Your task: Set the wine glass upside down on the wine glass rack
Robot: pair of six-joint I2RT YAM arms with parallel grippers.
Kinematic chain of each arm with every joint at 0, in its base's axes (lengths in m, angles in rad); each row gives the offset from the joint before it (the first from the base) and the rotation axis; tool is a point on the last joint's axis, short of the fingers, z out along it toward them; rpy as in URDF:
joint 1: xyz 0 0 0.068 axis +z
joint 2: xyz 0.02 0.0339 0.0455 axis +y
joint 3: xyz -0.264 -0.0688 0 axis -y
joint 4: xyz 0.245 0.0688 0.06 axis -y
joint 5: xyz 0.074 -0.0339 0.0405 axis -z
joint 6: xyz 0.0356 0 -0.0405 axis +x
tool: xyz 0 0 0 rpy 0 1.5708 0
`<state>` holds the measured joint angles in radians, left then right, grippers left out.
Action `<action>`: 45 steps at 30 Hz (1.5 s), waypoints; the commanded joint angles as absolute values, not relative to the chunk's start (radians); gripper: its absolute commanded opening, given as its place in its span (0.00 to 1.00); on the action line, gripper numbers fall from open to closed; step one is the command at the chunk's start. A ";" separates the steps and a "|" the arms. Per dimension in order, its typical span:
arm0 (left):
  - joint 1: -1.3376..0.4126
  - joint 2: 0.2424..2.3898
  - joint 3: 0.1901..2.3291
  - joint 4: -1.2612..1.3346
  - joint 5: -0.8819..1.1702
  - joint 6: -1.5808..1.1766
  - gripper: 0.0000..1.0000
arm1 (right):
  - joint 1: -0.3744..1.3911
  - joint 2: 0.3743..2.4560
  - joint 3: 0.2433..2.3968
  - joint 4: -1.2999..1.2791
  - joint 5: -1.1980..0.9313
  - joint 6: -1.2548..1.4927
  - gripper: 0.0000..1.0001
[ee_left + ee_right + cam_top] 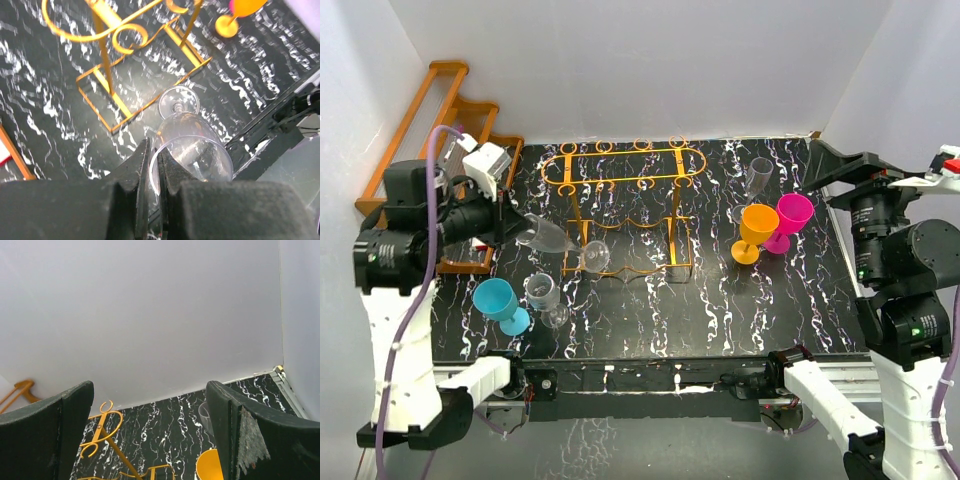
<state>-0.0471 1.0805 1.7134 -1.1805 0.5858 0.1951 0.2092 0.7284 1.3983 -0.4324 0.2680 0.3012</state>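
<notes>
Pressed almost together at the bottom of the left wrist view, the fingers of the left end effector [155, 150] are seen pinching the rim of the clear wine glass [192, 145], which is held off the tabletop [650, 310] with its long axis close to level, mouth toward the wrist and round foot pointing right. One wine glass rack [620, 180] of orange-gold wire is set just right of and beyond that foot, its looped top rails running left to right; the foot is seen near the rack's near left leg, though touching cannot be ruled in or out. The left arm is plainly the nearer one. The right end effector [150, 390] is spread wide with nothing between its fingers, and is kept well apart at the right edge. It is judged that the glass must be turned mouth-down before its stem can be passed into a loop. Six glasses are counted in all: the held one, one teal goblet [498, 302], one grey glass [541, 291], one orange goblet [757, 228], one magenta goblet [791, 216] and one smoky glass [760, 175]. One wooden stepped rack [440, 95] is seen at the far left.
</notes>
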 commanded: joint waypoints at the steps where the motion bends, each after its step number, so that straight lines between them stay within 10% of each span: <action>1: -0.045 1.013 1.827 -1.144 0.730 0.173 0.00 | 0.211 0.765 1.459 -0.406 0.272 0.295 0.98; 11: -0.045 1.049 2.046 -0.816 0.749 0.105 0.00 | 0.211 0.949 1.713 -0.419 0.047 0.308 0.98; 27: -0.033 0.971 1.403 0.756 0.458 0.041 0.00 | 0.212 1.160 1.465 0.414 -0.611 0.967 0.96; 45: -0.038 1.051 1.143 1.499 0.606 0.086 0.00 | 0.564 1.591 1.645 1.039 -0.302 0.965 0.80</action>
